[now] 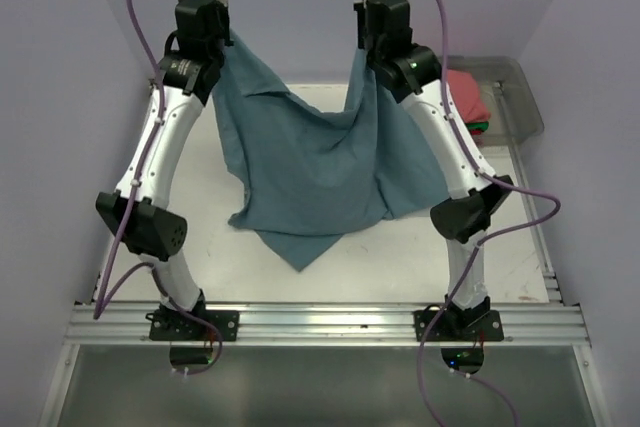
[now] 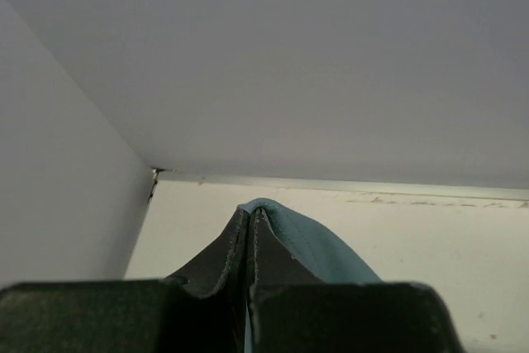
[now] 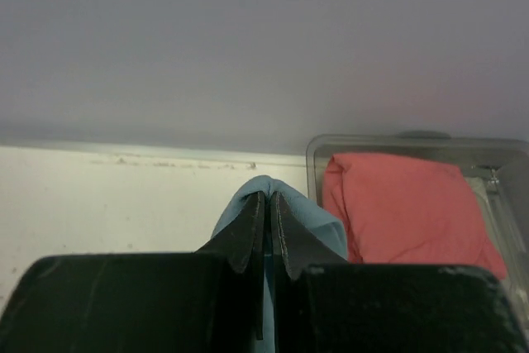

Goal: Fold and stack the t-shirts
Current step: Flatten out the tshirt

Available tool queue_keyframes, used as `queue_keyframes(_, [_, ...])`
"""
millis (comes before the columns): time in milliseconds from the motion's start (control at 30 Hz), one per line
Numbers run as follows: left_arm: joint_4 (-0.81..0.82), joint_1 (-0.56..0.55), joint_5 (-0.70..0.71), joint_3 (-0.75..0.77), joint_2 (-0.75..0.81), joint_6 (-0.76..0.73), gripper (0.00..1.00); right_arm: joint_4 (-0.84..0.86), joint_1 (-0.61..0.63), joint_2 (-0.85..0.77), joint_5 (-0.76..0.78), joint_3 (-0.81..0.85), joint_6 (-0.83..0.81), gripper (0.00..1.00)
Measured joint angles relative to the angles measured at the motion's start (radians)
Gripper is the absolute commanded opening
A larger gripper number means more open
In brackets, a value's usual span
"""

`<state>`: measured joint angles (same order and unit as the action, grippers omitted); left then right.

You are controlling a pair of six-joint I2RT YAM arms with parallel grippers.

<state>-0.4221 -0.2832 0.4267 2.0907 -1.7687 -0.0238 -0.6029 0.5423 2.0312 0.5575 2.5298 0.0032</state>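
Note:
A slate-blue t-shirt (image 1: 315,162) hangs between both raised arms, its lower part draped on the white table (image 1: 400,257). My left gripper (image 1: 218,55) is shut on the shirt's upper left edge; in the left wrist view the blue hem (image 2: 310,241) folds over the closed fingertips (image 2: 251,212). My right gripper (image 1: 368,52) is shut on the upper right edge, and blue cloth (image 3: 248,200) wraps its tips (image 3: 266,196). A salmon-pink t-shirt (image 3: 405,208) lies in a clear bin (image 3: 496,155), seen also from above as pink t-shirt (image 1: 468,95) with a bit of green and red cloth beneath.
The clear plastic bin (image 1: 520,97) stands at the table's far right corner. Lilac walls (image 1: 60,97) close in the table on the left, back and right. An aluminium rail (image 1: 330,322) runs along the near edge by the arm bases.

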Motion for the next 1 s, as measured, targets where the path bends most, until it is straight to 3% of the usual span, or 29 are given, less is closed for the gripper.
queue_keyframes(133, [-0.034,0.112,-0.043,0.012,-0.062,0.014,0.00,0.050,-0.023,0.025,-0.026,-0.107,-0.005,0.00])
queue_keyframes(233, [0.007,0.131,-0.058,-0.006,0.007,0.006,0.00,0.154,-0.024,-0.066,-0.047,-0.256,-0.022,0.00])
queue_keyframes(367, [0.068,0.115,-0.080,-0.172,0.305,0.002,0.00,0.243,-0.019,-0.333,-0.114,-0.521,-0.021,0.00])
queue_keyframes(500, [0.124,0.113,-0.091,-0.408,0.743,0.018,0.00,0.291,-0.006,-0.678,-0.194,-0.731,0.003,0.00])
queue_keyframes(633, [0.122,0.113,-0.123,-0.437,1.008,0.060,0.00,0.311,0.024,-0.961,-0.288,-0.846,0.038,0.00])
queue_keyframes(800, [0.055,0.113,-0.198,-0.295,1.012,0.112,0.00,0.304,0.035,-1.056,-0.381,-0.795,0.067,0.00])
queue_keyframes(1000, [-0.013,0.113,-0.237,-0.102,0.798,0.136,0.00,0.286,0.035,-0.921,-0.375,-0.684,0.091,0.00])
